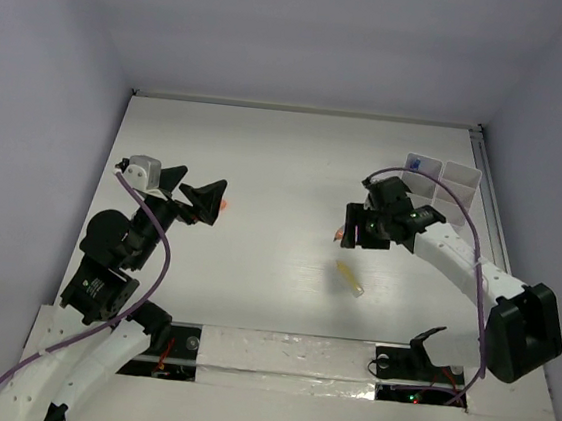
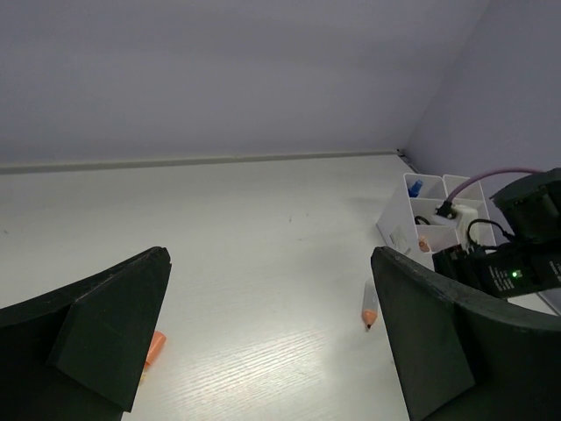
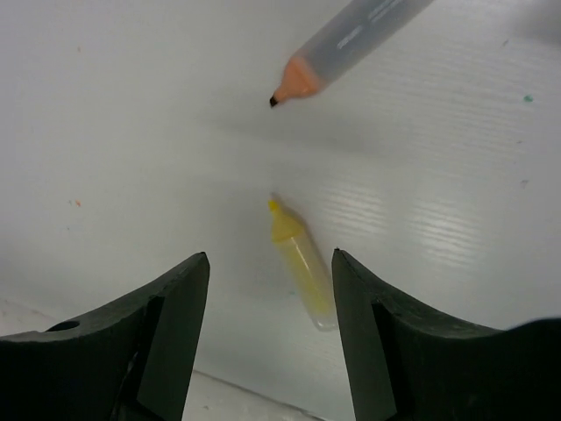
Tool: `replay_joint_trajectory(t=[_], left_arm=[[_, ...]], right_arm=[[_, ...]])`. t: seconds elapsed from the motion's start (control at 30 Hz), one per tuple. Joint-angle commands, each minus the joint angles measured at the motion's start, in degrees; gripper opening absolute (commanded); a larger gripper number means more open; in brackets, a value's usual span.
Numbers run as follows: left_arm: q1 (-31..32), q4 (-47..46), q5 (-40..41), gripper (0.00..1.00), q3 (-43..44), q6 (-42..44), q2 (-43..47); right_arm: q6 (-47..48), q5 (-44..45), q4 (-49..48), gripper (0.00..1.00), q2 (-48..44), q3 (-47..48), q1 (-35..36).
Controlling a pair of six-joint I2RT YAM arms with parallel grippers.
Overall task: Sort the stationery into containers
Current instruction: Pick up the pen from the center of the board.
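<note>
White bench (image 1: pixel 265 169) | right claw (image 3: pixel 267 261) open, hovering near yellow marker (image 3: pixel 301 267) | left claw (image 2: pixel 270 256) open, well apart from marker | step: likely pick | next: lower, close, carry to tray (image 1: pixel 445 183)

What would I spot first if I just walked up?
Probably the yellow marker lying in the middle, just below the open right end effector. Next, the white tray in the far right corner. The left end effector hangs open on the left side.

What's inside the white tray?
White tray: a blue item in a far compartment, an orange item nearer. The right arm covers some of the remaining compartments.
</note>
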State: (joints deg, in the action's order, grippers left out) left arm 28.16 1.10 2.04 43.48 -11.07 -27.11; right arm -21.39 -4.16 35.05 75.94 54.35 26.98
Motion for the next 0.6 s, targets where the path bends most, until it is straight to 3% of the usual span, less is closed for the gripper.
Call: replay_joint_trajectory(t=[0.0, 0.43, 0.57], left_arm=[[0.3, -2.9, -0.9, 0.99, 0.6, -0.5, -0.3], [0.3, -2.8, -1.4, 0.99, 0.7, -0.6, -0.5], [0.3, -2.8, -1.8, 0.98, 0.8, -0.6, -0.7]], right_arm=[[0.8, -2.5, 5.4, 0.65, 1.0, -0.5, 3.7], [0.6, 1.3, 4.7, 0.69, 14.2, 0.1, 9.5], [0.4, 2.6, 3.4, 0.64, 16.4, 0.8, 10.0]])
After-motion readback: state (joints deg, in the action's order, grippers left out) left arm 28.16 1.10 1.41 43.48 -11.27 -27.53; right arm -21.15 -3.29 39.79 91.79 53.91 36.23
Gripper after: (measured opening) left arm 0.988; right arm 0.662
